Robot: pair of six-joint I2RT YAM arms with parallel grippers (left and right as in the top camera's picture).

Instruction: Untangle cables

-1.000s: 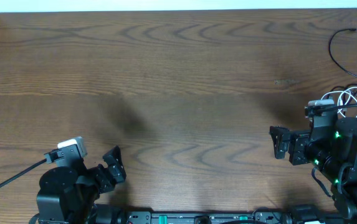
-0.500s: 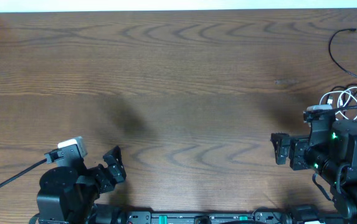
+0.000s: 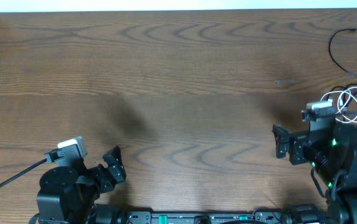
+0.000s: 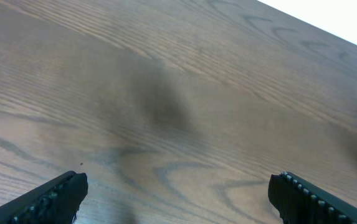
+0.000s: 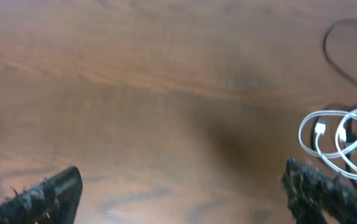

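Overhead view places your left gripper (image 3: pixel 117 165) at the near-left edge of the wooden table (image 3: pixel 178 74), its jaws spread wide with nothing between them. The left wrist view confirms this: both fingers (image 4: pixel 47 199) sit at the bottom corners of the frame, with only bare wood grain between them. Your right gripper (image 3: pixel 280 142) sits at the near-right and points toward the table's middle, its jaws likewise apart and holding nothing. In the right wrist view its fingers (image 5: pixel 41 196) frame bare wood. The cables lie on the right side of the table, behind and beside the right arm and well apart from the left gripper. The white cable (image 3: pixel 351 102) is gathered in overlapping loops just behind the right arm's wrist camera (image 3: pixel 318 107), and the right wrist view shows two small plug ends inside those loops. A thin black cable (image 3: pixel 330 48) curves in an open arc from a small plug near the far-right corner down toward the white loops. The right wrist view shows a dark strand passing under the loops, but you cannot tell whether it is the same cable. Neither gripper touches any cable.
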